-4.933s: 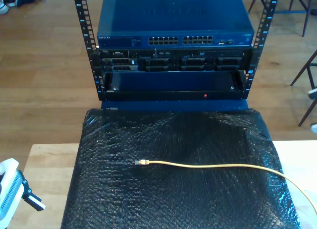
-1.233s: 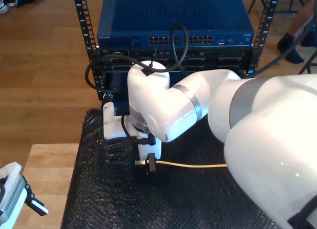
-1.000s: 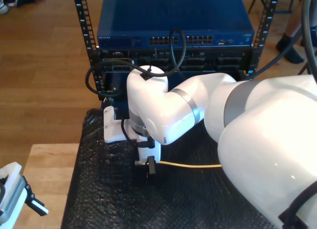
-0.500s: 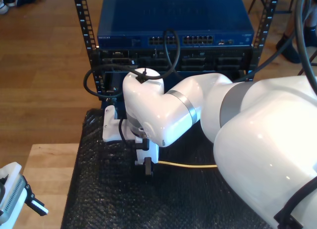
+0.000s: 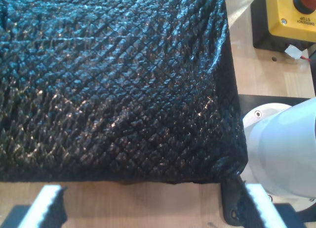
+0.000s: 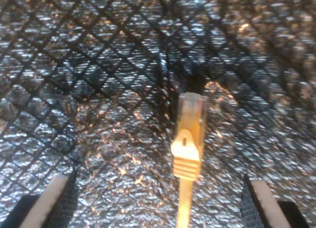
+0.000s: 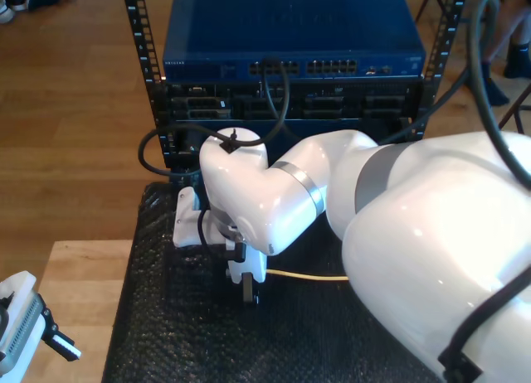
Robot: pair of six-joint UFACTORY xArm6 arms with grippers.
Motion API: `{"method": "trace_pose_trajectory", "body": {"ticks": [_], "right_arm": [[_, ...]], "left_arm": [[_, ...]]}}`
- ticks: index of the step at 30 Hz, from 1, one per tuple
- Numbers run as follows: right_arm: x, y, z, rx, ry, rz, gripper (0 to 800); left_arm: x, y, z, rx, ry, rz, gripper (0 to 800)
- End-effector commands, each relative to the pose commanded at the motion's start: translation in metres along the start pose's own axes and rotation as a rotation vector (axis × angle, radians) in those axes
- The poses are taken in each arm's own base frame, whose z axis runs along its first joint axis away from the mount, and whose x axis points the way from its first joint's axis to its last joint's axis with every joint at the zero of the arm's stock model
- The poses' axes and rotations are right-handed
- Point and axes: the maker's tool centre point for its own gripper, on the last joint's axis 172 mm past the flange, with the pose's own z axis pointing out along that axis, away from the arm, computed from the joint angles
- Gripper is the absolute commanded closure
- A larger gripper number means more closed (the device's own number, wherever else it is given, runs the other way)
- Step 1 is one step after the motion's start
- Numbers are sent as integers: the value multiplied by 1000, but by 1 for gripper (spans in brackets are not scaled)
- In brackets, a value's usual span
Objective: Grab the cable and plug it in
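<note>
Reaching step: my second gripper (image 6: 155,198) hovering, jaws spread, over the cable (image 6: 187,149) lying on the black padded surface (image 7: 166,333); my first gripper (image 5: 148,208) idling, jaws spread; next needing descent, pinching behind the plug.

Open black quilted mat (image 6: 98,90) flanks the yellow cable's clear plug (image 6: 190,109); the blue rack-mounted network switch (image 7: 290,43) bounds the mat's far edge.

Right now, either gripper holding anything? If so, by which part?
Nothing held. My second gripper is open, straddling the cable at its plug boot, pads clear of it. My first gripper is open over the black mat's edge.
</note>
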Motion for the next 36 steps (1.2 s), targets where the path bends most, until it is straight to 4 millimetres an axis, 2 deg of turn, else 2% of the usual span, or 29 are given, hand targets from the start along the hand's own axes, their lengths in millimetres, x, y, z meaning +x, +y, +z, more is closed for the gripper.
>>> {"method": "trace_pose_trajectory", "body": {"ticks": [4,13,22,36], "right_arm": [[0,0,-1,-1,1,0,148],[6,-4,-3,-5,4,-15,165],[11,-11,-1,-2,0,-32,253],[10,-10,-1,-9,-8,-41,335]], "left_arm": [[0,0,0,-1,1,0,0],[0,0,0,0,1,0,0],[0,0,0,-2,2,-2,0],[0,1,0,-4,4,0,0]]}}
